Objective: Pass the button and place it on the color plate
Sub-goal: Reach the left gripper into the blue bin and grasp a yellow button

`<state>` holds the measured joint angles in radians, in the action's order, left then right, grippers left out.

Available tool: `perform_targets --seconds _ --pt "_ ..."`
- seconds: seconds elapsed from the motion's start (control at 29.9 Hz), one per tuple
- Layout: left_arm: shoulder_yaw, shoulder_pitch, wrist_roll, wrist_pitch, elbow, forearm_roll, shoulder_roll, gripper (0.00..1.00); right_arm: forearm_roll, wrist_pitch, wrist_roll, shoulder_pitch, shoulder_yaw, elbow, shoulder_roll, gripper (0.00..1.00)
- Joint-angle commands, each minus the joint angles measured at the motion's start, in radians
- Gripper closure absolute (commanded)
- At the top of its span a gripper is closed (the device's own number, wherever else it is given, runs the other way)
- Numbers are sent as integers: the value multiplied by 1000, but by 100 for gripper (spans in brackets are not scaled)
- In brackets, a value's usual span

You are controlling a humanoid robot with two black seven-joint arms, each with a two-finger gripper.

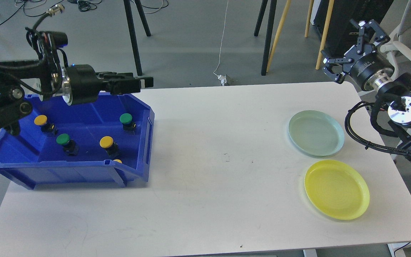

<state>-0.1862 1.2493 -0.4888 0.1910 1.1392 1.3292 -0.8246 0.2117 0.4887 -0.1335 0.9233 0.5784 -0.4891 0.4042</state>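
- Left black two-finger gripper (pixel 145 82) hovers over the blue plastic bin (pixel 139 107); finger gap unreadable.
- Right black two-finger gripper (pixel 350 44) spread wide, empty (off-table).
- Round green and yellow push buttons (pixel 106 142) lie inside the bin.
- Pale green plate (pixel 316 133) and yellow plate (pixel 336 189) sit on the white table (pixel 219 171).

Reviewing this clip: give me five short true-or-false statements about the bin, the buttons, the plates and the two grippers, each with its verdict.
1. Both plates hold a button. False: the pale green plate and the yellow plate are bare.
2. The blue bin sits on the left side of the white table. True.
3. The right gripper grips a yellow button. False: it is open, holding nothing, raised past the table's far right corner.
4. Two green buttons lie in the bin. True: one nearer the right wall, one further left.
5. The left gripper rests on the yellow plate. False: it hangs above the bin's far rim.
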Motion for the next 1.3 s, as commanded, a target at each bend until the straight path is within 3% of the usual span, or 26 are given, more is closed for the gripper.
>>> perform_targets --seconds 0.0,0.23,0.8,1.04,1.2,1.27 --pt "-119 3 0 -12 -73 162 18 1 -1 0 0 -12 -2 0 -5 1" --pt "-208 -79 0 -16 -337 191 182 1 0 0 0 -14 -2 -2 -5 1" --pt "-210 -171 0 -12 -423 194 231 5 0 0 0 -24 -3 -5 -5 1" --pt "-210 -174 0 -10 -423 222 232 44 0 0 -3 -38 -2 -6 -5 1" --pt "-210 -172 0 -12 -423 239 231 54 0 0 -3 -57 1 -6 -5 1" --pt "-210 -172 0 -13 -423 254 231 71 0 0 -3 -57 3 -6 -5 1"
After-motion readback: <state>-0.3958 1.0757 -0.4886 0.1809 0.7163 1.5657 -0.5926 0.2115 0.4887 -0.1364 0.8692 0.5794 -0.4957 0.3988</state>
